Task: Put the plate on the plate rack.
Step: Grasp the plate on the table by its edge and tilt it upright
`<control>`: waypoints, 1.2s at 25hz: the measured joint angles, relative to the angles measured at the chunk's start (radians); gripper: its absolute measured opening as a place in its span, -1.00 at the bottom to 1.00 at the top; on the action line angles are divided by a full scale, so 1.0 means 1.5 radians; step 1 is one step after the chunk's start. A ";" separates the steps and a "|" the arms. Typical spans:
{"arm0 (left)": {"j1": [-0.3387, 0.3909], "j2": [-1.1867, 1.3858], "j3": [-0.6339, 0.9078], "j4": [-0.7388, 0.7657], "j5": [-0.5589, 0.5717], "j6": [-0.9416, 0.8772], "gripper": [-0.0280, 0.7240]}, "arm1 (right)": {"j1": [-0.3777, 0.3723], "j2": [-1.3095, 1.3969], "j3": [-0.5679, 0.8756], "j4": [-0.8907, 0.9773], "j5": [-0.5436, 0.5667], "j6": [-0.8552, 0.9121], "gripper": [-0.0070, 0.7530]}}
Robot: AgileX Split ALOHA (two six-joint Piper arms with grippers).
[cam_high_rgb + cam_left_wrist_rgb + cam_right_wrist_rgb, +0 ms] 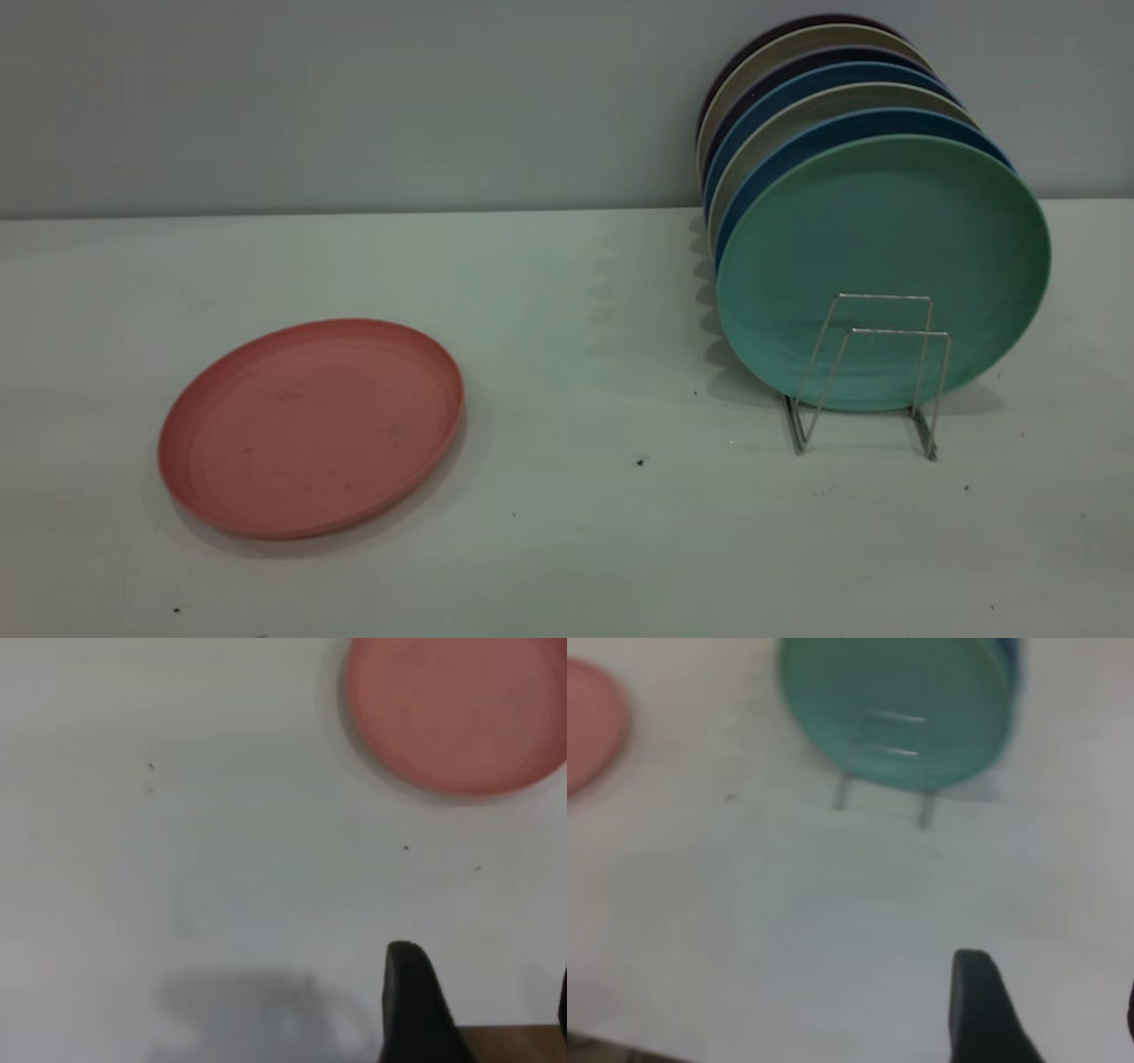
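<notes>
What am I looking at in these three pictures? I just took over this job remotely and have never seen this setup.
It is a two-arm table robot. The wide picture comes from a camera facing the table; the arms themselves do not appear in it. The other two come from cameras on each arm's wrist, looking down at the table.

On the white table lies the salmon-pink plate, flat and alone, at the left of the wide view. At the right stands the wire plate rack, with a teal-green plate at the front and blue and beige plates standing behind it. Two loop dividers in front of the teal plate are free.

The dark shape in each wrist picture is a fingertip of the left gripper and of the right gripper. Both are open and hold nothing.
</notes>
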 joint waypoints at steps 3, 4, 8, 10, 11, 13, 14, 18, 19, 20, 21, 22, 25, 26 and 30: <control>0.000 0.148 -0.017 -0.013 -0.067 0.000 0.20 | 0.000 0.095 0.000 0.064 -0.045 -0.073 0.09; 0.000 0.198 -0.023 -0.018 -0.089 0.000 0.20 | 0.000 0.126 0.000 0.083 -0.058 -0.091 0.09; 0.000 0.370 -0.044 -0.028 -0.184 0.004 0.20 | 0.000 0.227 0.000 0.139 -0.091 -0.160 0.09; 0.000 0.446 -0.057 -0.037 -0.227 0.011 0.20 | 0.000 0.260 0.000 0.164 -0.097 -0.185 0.09; 0.000 0.487 -0.066 -0.039 -0.242 0.015 0.20 | 0.000 0.274 0.000 0.177 -0.098 -0.192 0.09; 0.000 0.561 -0.088 -0.042 -0.267 0.020 0.20 | 0.000 0.287 0.000 0.196 -0.098 -0.209 0.09; 0.000 0.599 -0.103 -0.045 -0.274 0.023 0.20 | 0.000 0.290 0.000 0.201 -0.098 -0.216 0.09; 0.000 0.727 -0.174 -0.091 -0.279 0.082 0.20 | 0.000 0.291 0.000 0.204 -0.098 -0.224 0.09; 0.003 0.757 -0.194 -0.111 -0.277 0.107 0.20 | 0.000 0.291 0.000 0.204 -0.098 -0.226 0.09; 0.009 0.781 -0.214 -0.134 -0.269 0.132 0.20 | 0.000 0.291 0.000 0.204 -0.098 -0.228 0.09; 0.018 0.807 -0.231 -0.163 -0.261 0.164 0.20 | 0.000 0.291 0.000 0.204 -0.098 -0.230 0.09; 0.028 0.832 -0.249 -0.196 -0.252 0.198 0.20 | 0.000 0.291 0.000 0.204 -0.098 -0.231 0.09; 0.075 0.887 -0.286 -0.298 -0.228 0.297 0.20 | 0.000 0.291 0.000 0.205 -0.098 -0.233 0.09; 0.091 0.899 -0.291 -0.333 -0.228 0.328 0.20 | 0.000 0.291 0.000 0.206 -0.098 -0.233 0.09; 0.118 0.924 -0.294 -0.424 -0.239 0.407 0.20 | 0.000 0.291 0.000 0.206 -0.099 -0.233 0.09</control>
